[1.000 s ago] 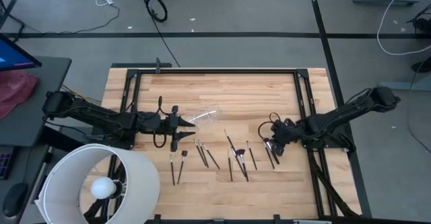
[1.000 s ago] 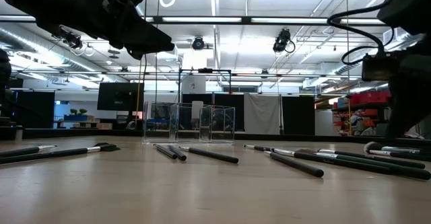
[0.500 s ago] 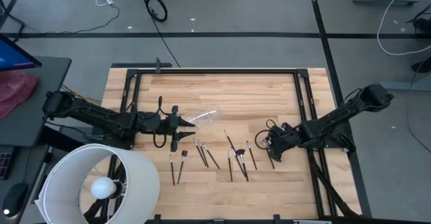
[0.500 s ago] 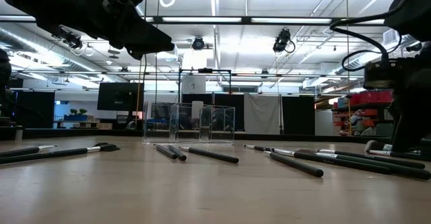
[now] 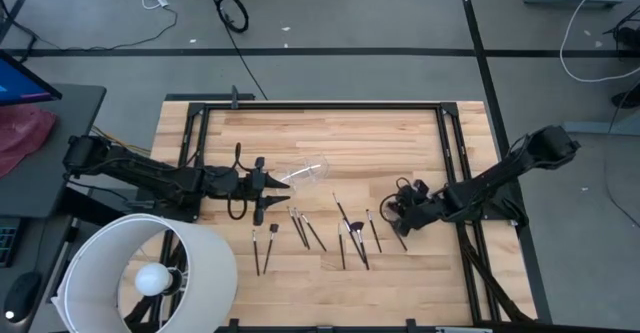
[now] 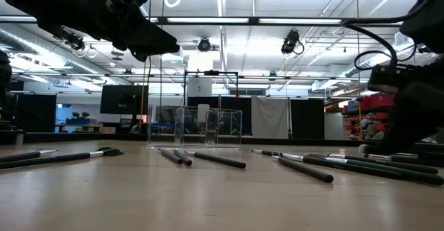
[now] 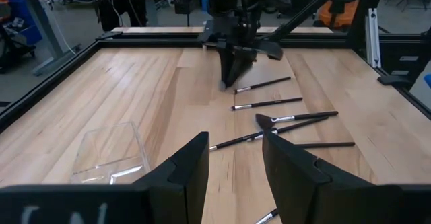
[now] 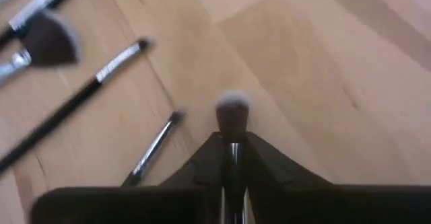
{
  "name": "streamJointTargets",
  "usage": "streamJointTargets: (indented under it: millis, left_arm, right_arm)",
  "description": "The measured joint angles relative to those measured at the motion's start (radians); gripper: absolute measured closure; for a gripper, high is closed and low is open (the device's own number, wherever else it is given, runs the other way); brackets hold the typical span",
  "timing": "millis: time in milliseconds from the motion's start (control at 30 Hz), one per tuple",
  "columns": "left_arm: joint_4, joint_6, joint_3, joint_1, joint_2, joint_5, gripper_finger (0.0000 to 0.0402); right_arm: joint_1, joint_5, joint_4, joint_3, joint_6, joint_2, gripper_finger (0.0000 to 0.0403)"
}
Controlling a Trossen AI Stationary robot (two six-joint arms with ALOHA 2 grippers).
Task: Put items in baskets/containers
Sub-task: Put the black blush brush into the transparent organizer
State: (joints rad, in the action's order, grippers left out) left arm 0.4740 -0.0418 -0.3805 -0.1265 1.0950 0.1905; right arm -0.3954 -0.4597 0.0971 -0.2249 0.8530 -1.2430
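Right wrist view: right gripper (image 8: 231, 146) pinched on a makeup brush (image 8: 232, 113), pale bristle tip poking out ahead of its fingers.
Other brushes (image 5: 345, 235) lie scattered just beside it on the table (image 5: 400, 143). Left gripper (image 5: 262, 185) hovers with fingers apart, holding nothing, clear cup (image 5: 305, 169) lying right in front of it.

Two dark jointed arms (image 5: 140, 168), looped black cables.

Bright ceiling lights (image 6: 208, 31) shine evenly on the desk (image 5: 400, 133), with soft, faint shadows. The right wrist view is blurry, maybe too close. The low view shows glare overhead.
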Motion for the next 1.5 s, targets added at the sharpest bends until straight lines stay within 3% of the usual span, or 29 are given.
streamJointTargets:
  millis: [67, 200, 500, 633, 800, 933, 1033, 1133, 1300, 1500]
  left_arm:
    - [0.001, 0.000, 0.000, 0.000, 0.000, 0.000, 0.0259]
    - [0.000, 0.000, 0.000, 0.000, 0.000, 0.000, 0.0259]
    - [0.002, 0.002, 0.000, 0.000, 0.000, 0.000, 0.0259]
    - [0.006, 0.003, 0.000, 0.001, 0.000, 0.000, 0.0259]
    - [0.014, 0.054, 0.000, 0.001, 0.000, 0.000, 0.0259]
    - [0.034, 0.055, 0.000, 0.001, 0.000, 0.000, 0.0259]
    - [0.036, 0.054, 0.000, 0.001, 0.000, 0.000, 0.0259]
    - [0.036, 0.054, 0.000, 0.001, 0.000, 0.000, 0.0259]
    - [0.029, 0.053, 0.000, 0.000, 0.000, 0.000, 0.0259]
    - [0.019, 0.049, 0.000, 0.000, 0.000, 0.000, 0.0259]
  right_arm:
    - [0.000, -0.025, -0.075, 0.033, -0.003, 0.000, 0.0381]
    - [0.015, -0.088, -0.188, 0.064, -0.111, -0.010, 0.0381]
    - [0.185, -0.137, -0.762, 0.066, -0.647, -0.012, 0.0381]
    - [0.299, -0.036, -1.047, 0.060, -0.829, -0.019, 0.0381]
    - [0.442, 0.248, -1.336, -0.040, -1.002, -0.078, 0.0381]
    - [0.508, 0.479, -1.382, -0.203, -1.072, -0.213, 0.0381]
    - [0.532, 0.574, -1.386, -0.333, -1.082, -0.368, 0.0381]
    - [0.545, 0.596, -1.436, -0.447, -1.123, -0.541, 0.0381]
    - [0.583, 0.600, -1.668, -0.591, -1.092, -0.792, 0.0381]
    - [0.630, 0.629, -1.650, -0.711, -0.960, -0.951, 0.0381]
